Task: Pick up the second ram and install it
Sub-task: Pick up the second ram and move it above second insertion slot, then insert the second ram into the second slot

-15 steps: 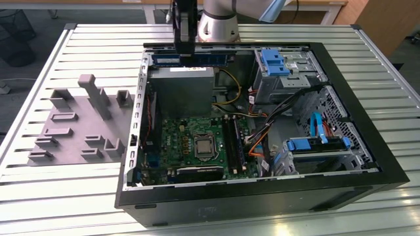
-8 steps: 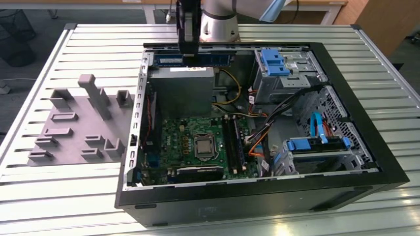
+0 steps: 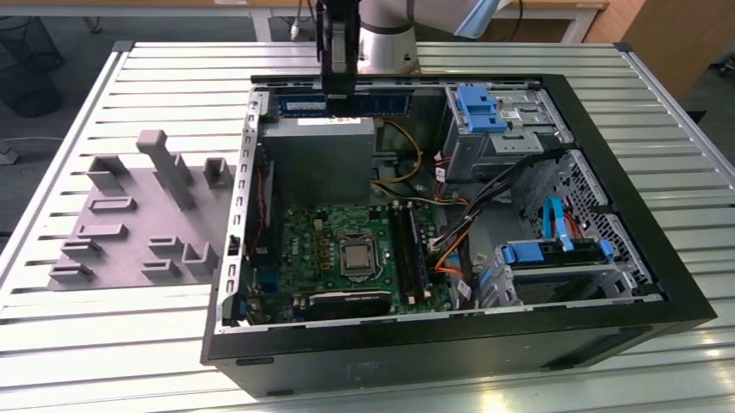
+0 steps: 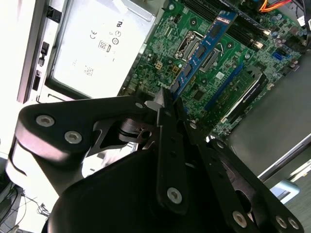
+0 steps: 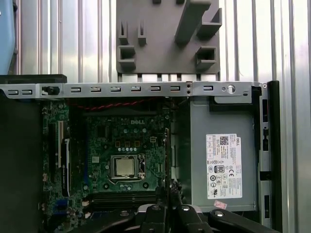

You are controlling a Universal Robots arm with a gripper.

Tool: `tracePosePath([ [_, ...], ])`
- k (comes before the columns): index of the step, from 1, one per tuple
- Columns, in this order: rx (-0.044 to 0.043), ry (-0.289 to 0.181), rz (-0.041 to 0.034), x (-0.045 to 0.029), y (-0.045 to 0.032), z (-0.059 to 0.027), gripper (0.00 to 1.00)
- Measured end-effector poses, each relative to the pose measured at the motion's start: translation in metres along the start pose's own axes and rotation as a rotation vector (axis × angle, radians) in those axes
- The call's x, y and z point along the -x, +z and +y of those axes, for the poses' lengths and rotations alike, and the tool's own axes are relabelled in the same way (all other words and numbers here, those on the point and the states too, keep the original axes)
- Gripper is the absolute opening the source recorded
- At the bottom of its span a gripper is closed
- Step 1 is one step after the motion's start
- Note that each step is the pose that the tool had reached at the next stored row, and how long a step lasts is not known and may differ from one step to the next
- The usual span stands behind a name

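Here the claw (image 4: 167,104) is clenched on the middle of the second ram (image 4: 206,51), holding the stick edge-on above the open case's motherboard (image 5: 104,145), apparently so it can line up with the slots.

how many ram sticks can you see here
1: the second ram, clamped in the gripper over the computer case. Another may sit in the motherboard slots; cannot tell.
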State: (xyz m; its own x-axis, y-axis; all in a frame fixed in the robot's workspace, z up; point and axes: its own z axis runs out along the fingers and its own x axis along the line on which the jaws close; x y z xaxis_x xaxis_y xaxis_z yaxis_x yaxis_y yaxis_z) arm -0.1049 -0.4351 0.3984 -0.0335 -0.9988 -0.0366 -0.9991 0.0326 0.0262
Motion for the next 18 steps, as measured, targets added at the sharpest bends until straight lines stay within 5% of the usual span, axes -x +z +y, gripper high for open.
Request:
tracePosePath([
  [18, 0.0000, 0.000, -0.0001, 0.0002, -0.0002, -0.0133, 0.14],
])
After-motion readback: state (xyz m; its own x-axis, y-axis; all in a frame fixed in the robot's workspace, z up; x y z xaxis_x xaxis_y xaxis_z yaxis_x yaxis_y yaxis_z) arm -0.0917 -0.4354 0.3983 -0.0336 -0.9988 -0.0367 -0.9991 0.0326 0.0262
